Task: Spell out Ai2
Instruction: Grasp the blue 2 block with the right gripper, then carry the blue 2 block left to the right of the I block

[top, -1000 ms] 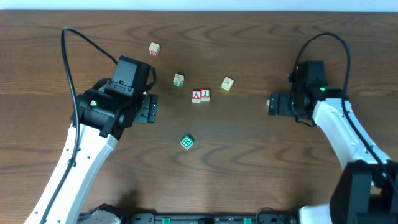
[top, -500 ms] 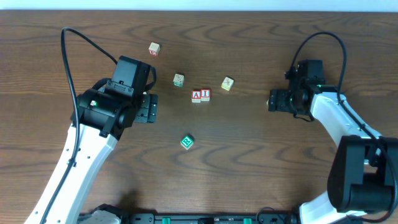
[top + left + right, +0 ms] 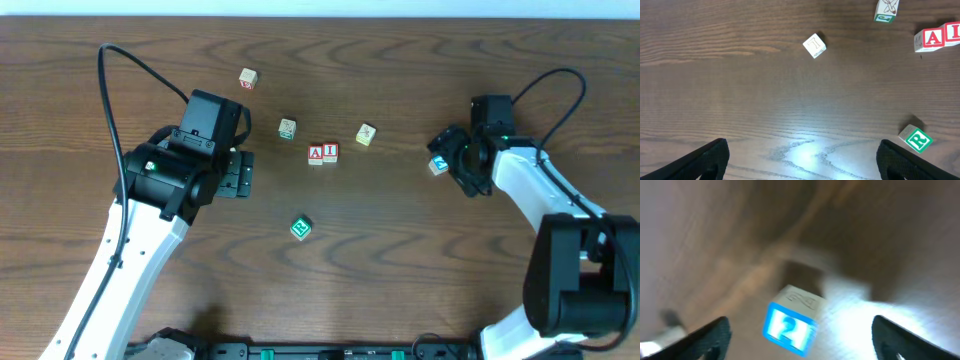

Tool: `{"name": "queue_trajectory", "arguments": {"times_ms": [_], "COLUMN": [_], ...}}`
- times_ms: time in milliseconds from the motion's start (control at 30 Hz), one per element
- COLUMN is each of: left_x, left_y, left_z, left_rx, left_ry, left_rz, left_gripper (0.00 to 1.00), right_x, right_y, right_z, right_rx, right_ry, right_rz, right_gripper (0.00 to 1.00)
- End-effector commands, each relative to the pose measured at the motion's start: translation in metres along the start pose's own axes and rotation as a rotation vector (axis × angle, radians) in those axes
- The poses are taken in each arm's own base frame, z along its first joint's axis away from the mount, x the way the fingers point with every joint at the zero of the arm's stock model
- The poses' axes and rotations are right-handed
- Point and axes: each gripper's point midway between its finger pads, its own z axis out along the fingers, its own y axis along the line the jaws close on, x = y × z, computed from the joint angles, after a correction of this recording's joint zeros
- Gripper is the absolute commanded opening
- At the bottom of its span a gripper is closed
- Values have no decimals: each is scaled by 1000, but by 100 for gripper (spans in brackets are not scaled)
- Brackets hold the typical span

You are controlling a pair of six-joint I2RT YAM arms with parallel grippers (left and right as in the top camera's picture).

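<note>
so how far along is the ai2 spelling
Done: the wooden cube with a red A and the wooden cube with a red I sit touching, side by side. In hand: on the right arm the jaws stand open at the wooden cube with a blue 2, not gripping it. Left: grasp it and set it beside the I, on its free side.
</note>
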Motion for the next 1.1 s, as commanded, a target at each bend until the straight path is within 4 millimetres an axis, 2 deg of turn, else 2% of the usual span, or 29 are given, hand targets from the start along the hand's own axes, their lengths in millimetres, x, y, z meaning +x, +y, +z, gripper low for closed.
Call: {"name": "queue_trajectory", "arguments": {"times_ms": [0, 167, 267, 367, 400, 567, 900, 1067], "left_x": [-1, -1, -1, -1, -1, -1, -1, -1], "left_y": [3, 3, 3, 3, 3, 3, 3, 3], "left_z": [-2, -2, -2, -2, -2, -2, -2, -2], "left_rx": [-13, -13, -13, -13, -13, -13, -13, -13], "left_ry": [-7, -6, -7, -7, -7, -7, -6, -7], "left_rz": [5, 4, 4, 4, 4, 4, 4, 4], "left_gripper": [96, 95, 95, 95, 95, 95, 95, 95], "right_x": [9, 11, 13, 13, 13, 24, 68, 68], "right_y": [16, 12, 10, 10, 10, 17, 26, 34], "right_z": [10, 22, 26, 26, 26, 26, 25, 11], "right_rx": [-34, -6, 5, 4, 4, -12, -3, 82], "right_ry": [27, 11, 18, 17, 17, 48, 118, 88], "right_rz": [178, 198, 196, 196, 196, 97, -379, -564], "right_gripper": [81, 58, 51, 31, 27, 27, 30, 32]}}
